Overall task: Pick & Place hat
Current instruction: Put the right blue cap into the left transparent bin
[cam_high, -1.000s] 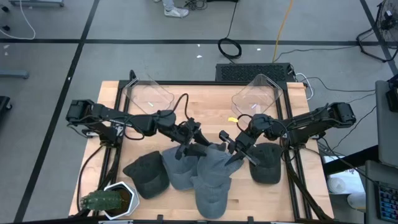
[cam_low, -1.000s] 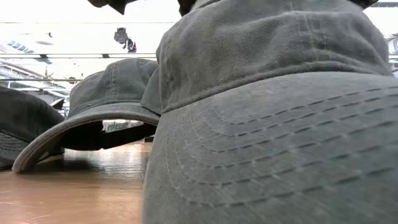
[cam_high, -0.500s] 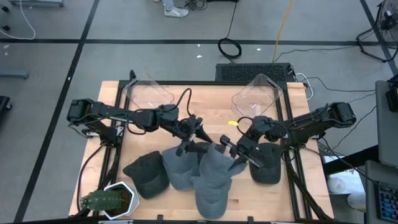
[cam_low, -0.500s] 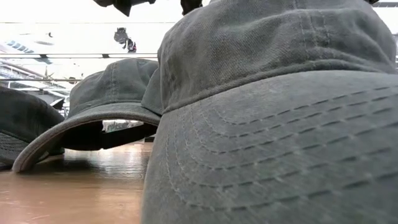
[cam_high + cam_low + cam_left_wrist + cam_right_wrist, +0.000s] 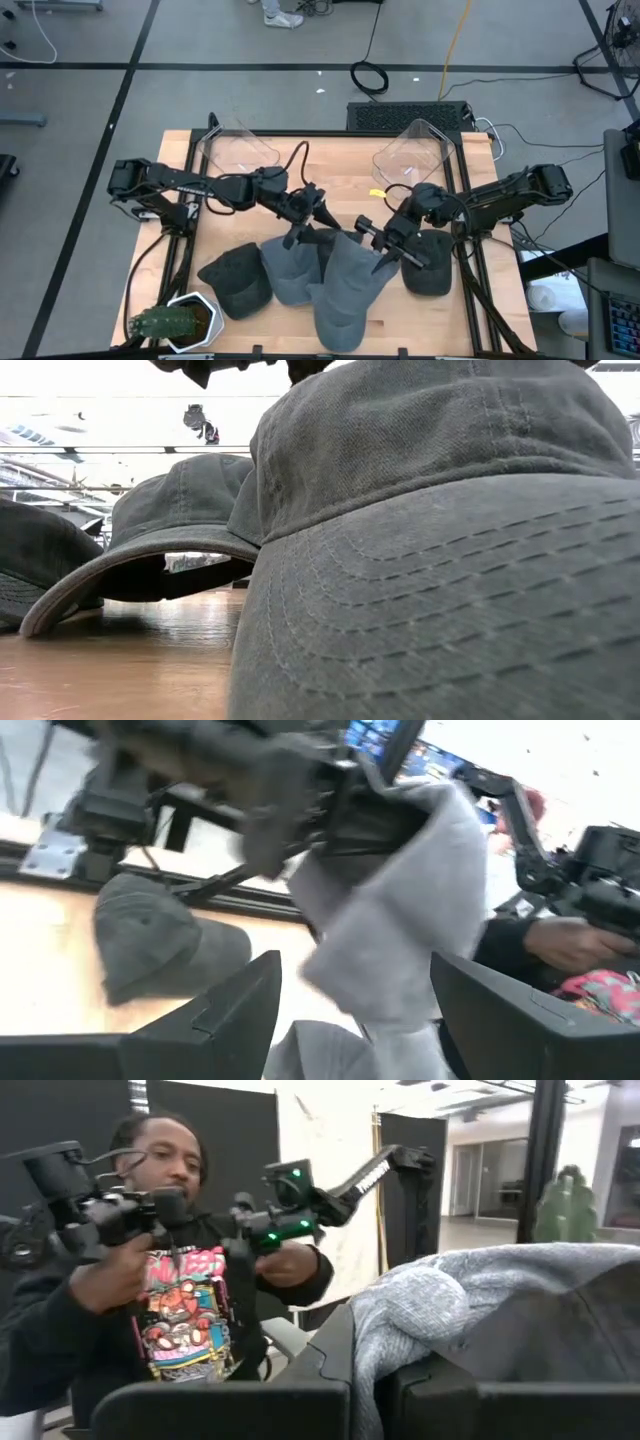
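While the right gripper (image 5: 380, 250) is clamping the light grey hat (image 5: 345, 275) mid-table, the left gripper (image 5: 312, 205) is hovering open just left of it.

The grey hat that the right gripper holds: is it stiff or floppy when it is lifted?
Probably floppy: the grey hat drapes from the right gripper, and its cloth bunches over the fingers in the right wrist view. The stitched brim looks stiffer. Likely light, since a shut pinch holds it.

Wooden table (image 5: 240, 190) under my claws: dark hats (image 5: 238, 281) and grey hats (image 5: 340, 300) below them, two clear bins (image 5: 237, 152) beyond, potted cactus (image 5: 170, 323) near-left corner.
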Available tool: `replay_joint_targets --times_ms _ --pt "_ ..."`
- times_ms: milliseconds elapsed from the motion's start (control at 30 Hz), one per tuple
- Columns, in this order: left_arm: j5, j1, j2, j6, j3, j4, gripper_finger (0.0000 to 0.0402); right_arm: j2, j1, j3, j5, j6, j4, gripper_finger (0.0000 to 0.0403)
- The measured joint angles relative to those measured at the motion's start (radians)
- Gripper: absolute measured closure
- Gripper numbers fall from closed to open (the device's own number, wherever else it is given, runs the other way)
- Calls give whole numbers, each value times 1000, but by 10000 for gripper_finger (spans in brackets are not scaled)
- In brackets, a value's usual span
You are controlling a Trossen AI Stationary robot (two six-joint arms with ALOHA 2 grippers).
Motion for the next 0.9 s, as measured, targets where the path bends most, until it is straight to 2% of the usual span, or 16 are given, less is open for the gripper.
replay_joint_targets --times_ms 167,400,800,900 --pt "8 10 0 -79 0 -56 133 0 -25 18 2 -35 -9 403" --pt "20 -52 0 -102 0 -74 133 0 -84 19 6 -60 -7 403" --pt "-2 -114 0 -92 0 -84 134 0 -116 20 33 -58 27 403" --pt "-2 -114 0 -85 0 -81 153 0 -116 20 34 -58 23 403"
